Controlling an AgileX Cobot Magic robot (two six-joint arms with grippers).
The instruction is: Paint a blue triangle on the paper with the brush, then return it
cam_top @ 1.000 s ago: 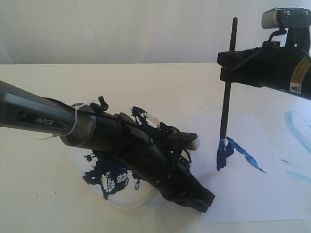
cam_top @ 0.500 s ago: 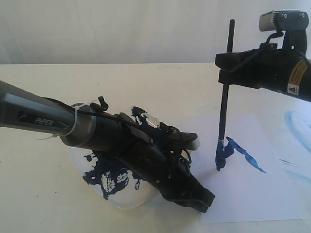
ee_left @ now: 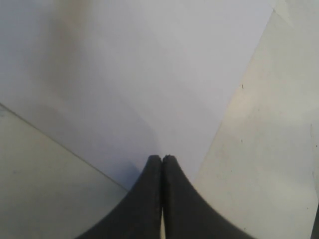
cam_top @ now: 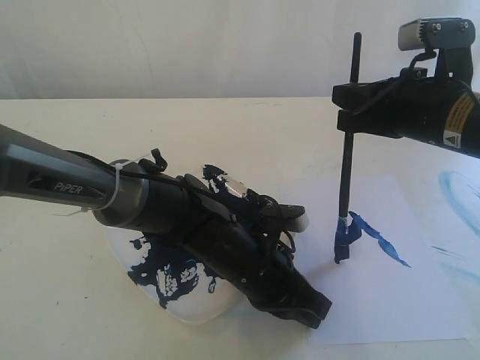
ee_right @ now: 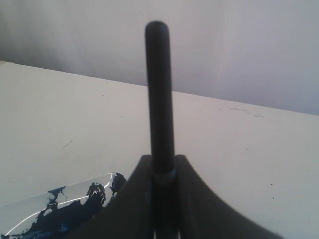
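Note:
The white paper (cam_top: 390, 292) lies on the table at the right. My right gripper (cam_top: 351, 105) is shut on the black brush (cam_top: 346, 161), holding it upright with its blue tip touching the paper. Two dark-blue strokes (cam_top: 379, 240) meet at a corner by the tip; no closed blue triangle shows. The right wrist view shows the brush handle (ee_right: 159, 89) rising between the jaws of my right gripper (ee_right: 163, 167). My left gripper (cam_top: 319, 309) is shut and empty, resting at the paper's near left corner. In the left wrist view its joined tips (ee_left: 162, 158) sit over the paper (ee_left: 149, 74).
A white plate (cam_top: 187, 309) smeared with dark-blue paint sits under my left arm; its rim (ee_right: 60, 185) shows in the right wrist view. Faint light-blue smears (cam_top: 457, 195) mark the table beyond the paper's right edge. Bare table (ee_left: 269, 149) borders the paper.
My right gripper and the brush have barely moved, the tip staying on the paper by the strokes' corner. The left arm has not moved.

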